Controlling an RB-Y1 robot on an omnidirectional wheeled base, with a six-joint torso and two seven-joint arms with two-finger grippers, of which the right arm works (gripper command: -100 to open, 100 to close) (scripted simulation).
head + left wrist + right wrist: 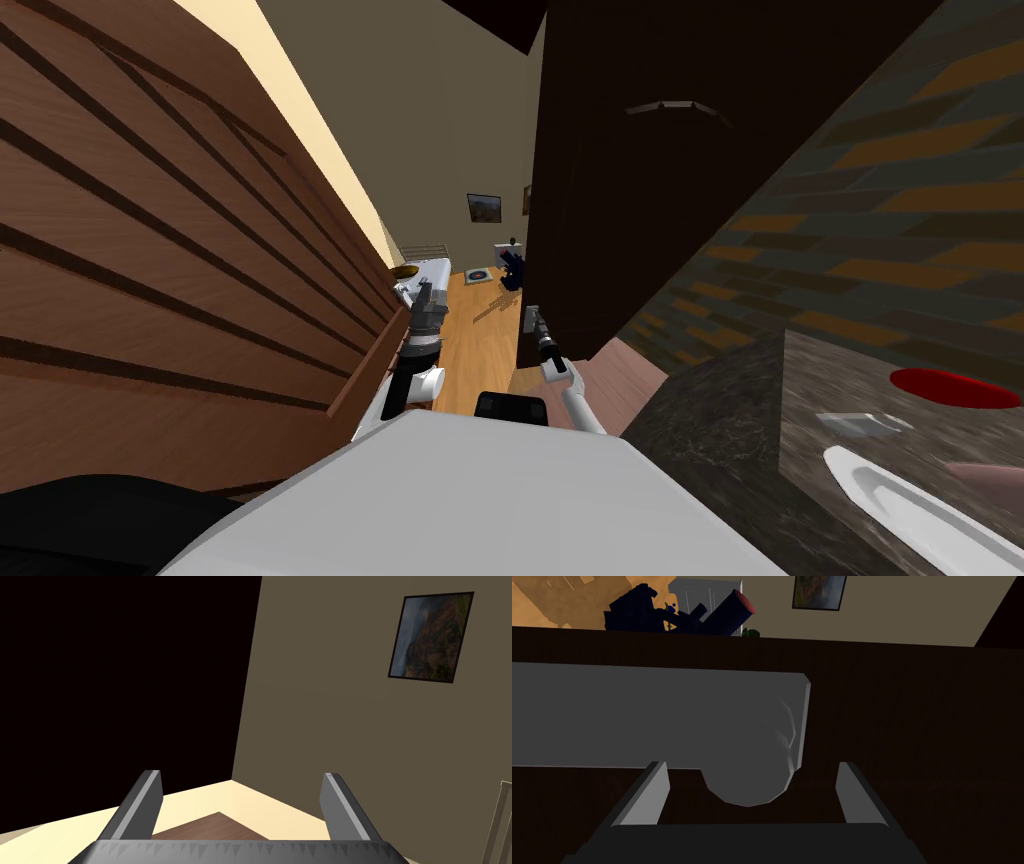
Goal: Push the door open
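Dark brown door [640, 200] looks heavy and rigid; press flat beside its grey lever handle [662, 711], where the right jaws stand open. Left jaws open too.

The dark brown door [640, 200] stands ahead on the right, and the brown slatted wooden wall [150, 250] is on the left. A strip of orange wooden floor [470, 340] runs between them. The right hand [752, 765] is at the door's face, its spread fingers either side of the grey lever door handle [747, 786]. The left hand [425, 295] is beside the slatted wall. On the right, the dark stone counter [720, 440] carries a flat red disc [955, 388] toward its far edge and a long white utensil [920, 515] nearer.
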